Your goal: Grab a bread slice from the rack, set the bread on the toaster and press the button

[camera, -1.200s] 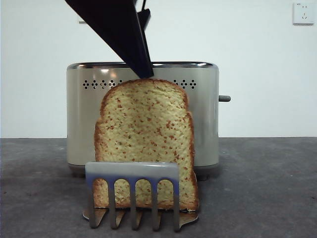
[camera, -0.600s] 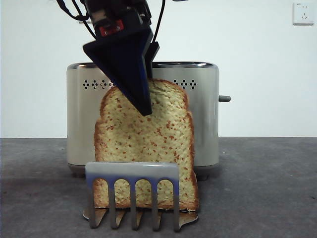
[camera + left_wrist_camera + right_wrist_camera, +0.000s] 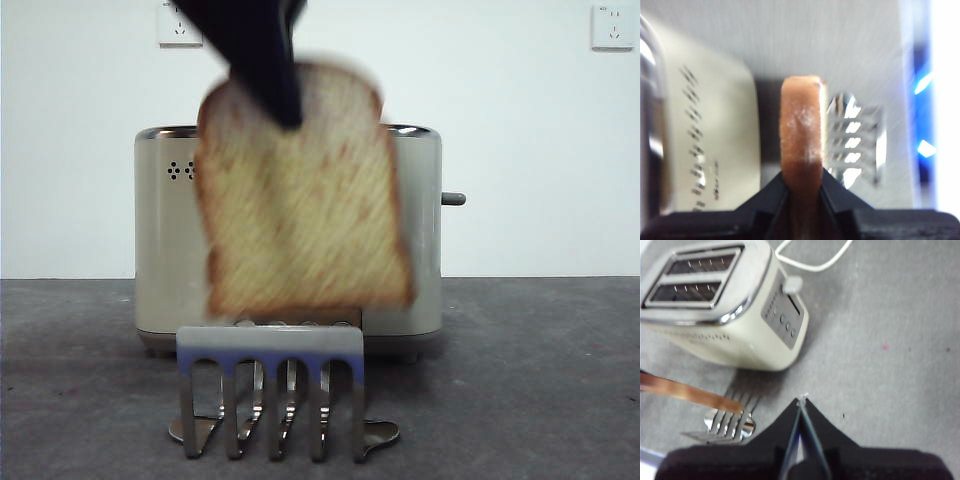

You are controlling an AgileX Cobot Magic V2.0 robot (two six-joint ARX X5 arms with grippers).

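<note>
My left gripper [image 3: 287, 112] comes down from above and is shut on the top edge of the slice of bread [image 3: 300, 200]. It holds the slice upright in the air, clear of the steel rack [image 3: 270, 345], in front of the cream toaster [image 3: 160, 250]. The left wrist view shows the brown crust [image 3: 801, 125] pinched between the jaws, with the toaster [image 3: 710, 135] on one side and the rack [image 3: 855, 140] on the other. The dark button [image 3: 453, 199] sticks out of the toaster's right end. My right gripper [image 3: 801, 405] is shut and empty, high above the table near the rack [image 3: 727, 422].
The toaster's two slots [image 3: 695, 275] are open on top, and its end panel carries the lever [image 3: 792, 285]. A white cable [image 3: 810, 262] runs behind it. Wall sockets [image 3: 612, 27] are on the back wall. The grey table [image 3: 540, 380] stretches to both sides.
The left gripper came down onto the slice's top, closed on it and lifted it up out of the rack. The rack now stands without the slice.
</note>
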